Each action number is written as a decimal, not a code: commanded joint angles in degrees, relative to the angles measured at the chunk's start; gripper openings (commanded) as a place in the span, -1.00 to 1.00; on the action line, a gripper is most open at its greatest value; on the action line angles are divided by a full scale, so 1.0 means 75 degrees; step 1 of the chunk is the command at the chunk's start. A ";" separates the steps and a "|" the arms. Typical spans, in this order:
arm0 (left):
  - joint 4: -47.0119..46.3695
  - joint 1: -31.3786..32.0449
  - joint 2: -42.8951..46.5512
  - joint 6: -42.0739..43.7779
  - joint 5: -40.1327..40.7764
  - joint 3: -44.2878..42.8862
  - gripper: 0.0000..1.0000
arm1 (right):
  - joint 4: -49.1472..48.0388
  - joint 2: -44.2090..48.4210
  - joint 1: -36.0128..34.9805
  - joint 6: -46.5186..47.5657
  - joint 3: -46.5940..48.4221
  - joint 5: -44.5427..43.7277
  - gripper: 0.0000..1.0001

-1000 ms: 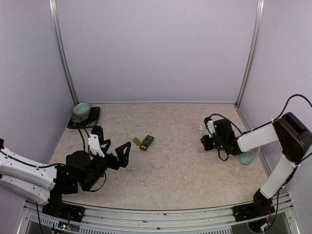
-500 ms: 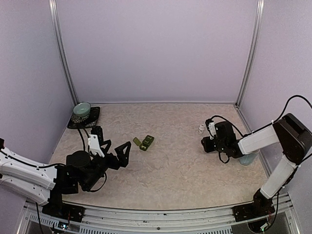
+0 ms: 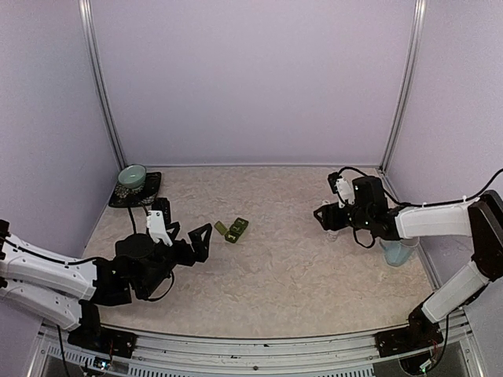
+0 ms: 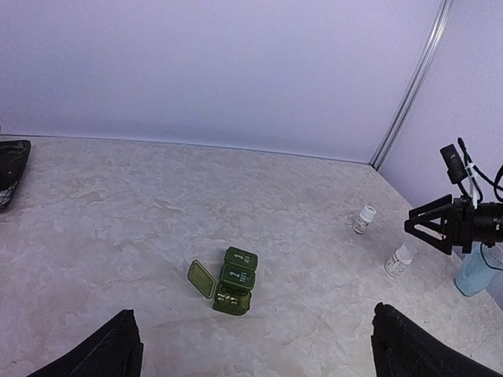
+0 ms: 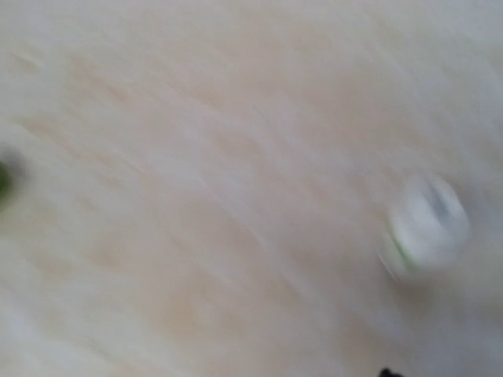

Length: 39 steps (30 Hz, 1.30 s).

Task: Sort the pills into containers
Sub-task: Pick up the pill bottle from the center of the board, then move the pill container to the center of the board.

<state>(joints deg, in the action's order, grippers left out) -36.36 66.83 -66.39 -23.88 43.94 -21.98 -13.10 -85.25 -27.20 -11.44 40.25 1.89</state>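
Right pincer (image 3: 323, 221) has swung left, jaws parting; left pincer (image 4: 255, 311) wide; only left wrist view fully shows both white bottles (image 4: 364, 218)

- Table top (image 3: 283, 251): matt, smooth, beige with stone-like veining.
- Containers (image 4: 233, 280): dark green plastic, slightly see-through, with a light gloss on the lids.
- Far bottle (image 4: 364, 219) and near bottle (image 4: 399, 259): white plastic with a dull sheen.
- Mug (image 4: 474, 271): pale blue, see-through, probably plastic.
- Bowl (image 3: 132, 176): pale green, glossy, glazed-looking.
- Mat (image 3: 149, 188) under the bowl: black and matt.
- Walls (image 3: 251, 78): lilac, flat matt, smooth.
- Corner post (image 3: 402, 86): bare metal with a brushed sheen.
- Left gripper (image 3: 183, 233): matt black plastic.
- Left arm (image 3: 47, 275): smooth white shell, semi-gloss.
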 commanded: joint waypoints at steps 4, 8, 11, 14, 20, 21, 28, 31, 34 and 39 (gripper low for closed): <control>0.0013 -0.1503 -0.0614 -0.0469 -0.1856 -0.0591 0.98 | 0.1582 -0.0665 0.0088 0.0512 0.2102 0.2968 0.35; -0.0335 -0.2413 -0.1147 -0.0635 -0.3083 -0.0868 0.97 | 0.1770 -0.1797 0.0088 0.0363 0.3157 0.4456 0.34; -0.0560 -0.2963 -0.1715 -0.0752 -0.3965 -0.1121 0.97 | 0.1821 -0.2792 0.0088 0.0242 0.4043 0.5194 0.32; -0.1086 -0.3437 -0.2353 -0.0857 -0.4727 -0.1315 0.97 | 0.1727 -0.3713 0.0050 -0.0017 0.4787 0.5744 0.30; -0.1645 -0.3804 -0.3631 -0.1118 -0.5538 -0.1735 0.94 | 0.2078 -0.5377 -0.0265 -0.0123 0.6494 0.6203 0.30; -0.1675 -0.3828 -0.3791 -0.1133 -0.5580 -0.1804 0.93 | 0.2210 -0.5631 -0.0318 -0.0128 0.6795 0.6228 0.30; -0.1902 -0.3944 -0.4460 -0.1199 -0.5703 -0.2094 0.87 | 0.2647 -0.6729 -0.0581 -0.0248 0.8087 0.6271 0.30; -0.1898 -0.4014 -0.4612 -0.1234 -0.5847 -0.2177 0.86 | 0.2882 -0.6977 -0.0674 -0.0083 0.8434 0.6193 0.30; -0.1977 -0.4072 -0.4741 -0.1316 -0.5981 -0.2170 0.86 | 0.3138 -0.7142 -0.0774 0.0131 0.8720 0.6027 0.34; -0.2232 -0.4091 -0.4883 -0.1456 -0.6189 -0.2011 0.82 | 0.3293 -0.7460 -0.0835 0.0291 0.8975 0.6169 0.34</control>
<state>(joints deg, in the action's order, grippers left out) -49.89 36.51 -101.78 -33.65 -0.16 -37.06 8.93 -138.67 -32.67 -11.22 105.14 47.40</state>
